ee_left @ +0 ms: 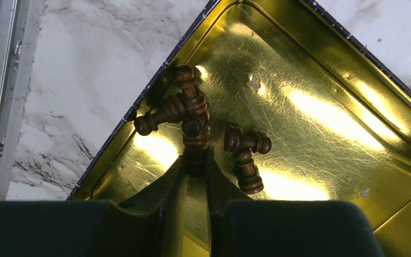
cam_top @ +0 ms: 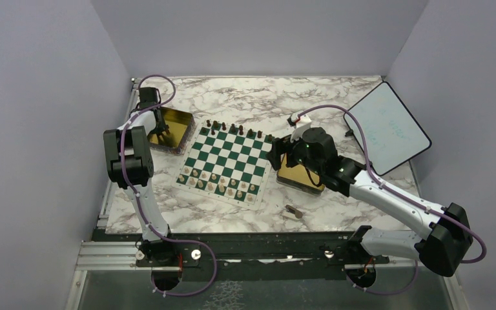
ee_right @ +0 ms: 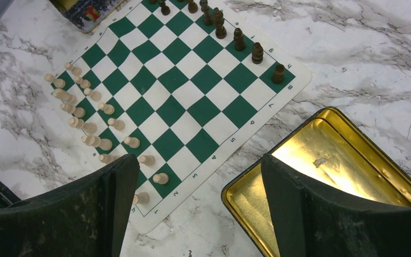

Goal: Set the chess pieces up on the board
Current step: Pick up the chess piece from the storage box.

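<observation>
Two pincers: the left gripper (ee_left: 195,160) is clamped on a dark brown piece (ee_left: 195,131) inside a gold tin (ee_left: 310,107), with other dark pieces (ee_left: 246,155) just right of its tips. The right gripper (ee_right: 198,166) hangs wide apart; beyond its tips lies the board (ee_right: 176,101), with edge numerals 3 to 7, and under its right finger a second tin (ee_right: 321,155).

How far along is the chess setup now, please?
Done: the pale pieces stand in two rows on the board's near side, and dark pieces line the far edge. In hand: the left claw pinches a dark piece in the left tin. Left: the loose pieces beside it. The right claw is open over the right tin.
</observation>
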Action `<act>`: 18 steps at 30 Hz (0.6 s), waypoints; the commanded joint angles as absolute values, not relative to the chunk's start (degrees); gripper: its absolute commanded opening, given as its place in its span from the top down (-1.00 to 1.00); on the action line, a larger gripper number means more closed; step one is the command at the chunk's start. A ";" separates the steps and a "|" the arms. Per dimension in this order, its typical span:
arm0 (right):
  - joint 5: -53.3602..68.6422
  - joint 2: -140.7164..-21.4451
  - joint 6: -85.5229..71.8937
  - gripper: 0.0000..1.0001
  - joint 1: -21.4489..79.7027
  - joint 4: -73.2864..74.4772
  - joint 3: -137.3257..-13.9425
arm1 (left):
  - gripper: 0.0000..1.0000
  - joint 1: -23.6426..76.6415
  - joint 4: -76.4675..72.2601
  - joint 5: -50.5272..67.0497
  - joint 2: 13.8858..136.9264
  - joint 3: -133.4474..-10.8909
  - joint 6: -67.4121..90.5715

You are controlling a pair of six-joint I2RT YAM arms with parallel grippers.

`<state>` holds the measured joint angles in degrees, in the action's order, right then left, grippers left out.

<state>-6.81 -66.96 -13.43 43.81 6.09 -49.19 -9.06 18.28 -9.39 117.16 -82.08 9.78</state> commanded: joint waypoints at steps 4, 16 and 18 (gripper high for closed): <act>-8.00 -66.97 -12.39 -0.79 44.12 6.28 -49.51 | 0.70 -9.32 18.72 -3.50 117.01 -83.40 10.37; -7.76 -66.64 -12.74 -0.78 44.12 6.24 -49.49 | 0.74 -9.32 19.75 -0.09 111.42 -83.36 12.03; -7.80 -66.49 -12.91 -0.79 44.12 6.24 -49.32 | 0.74 -9.31 19.89 1.65 110.55 -83.24 12.33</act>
<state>-6.81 -66.96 -13.39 43.83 6.09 -49.19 -9.23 19.49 -2.04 114.96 -82.13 11.25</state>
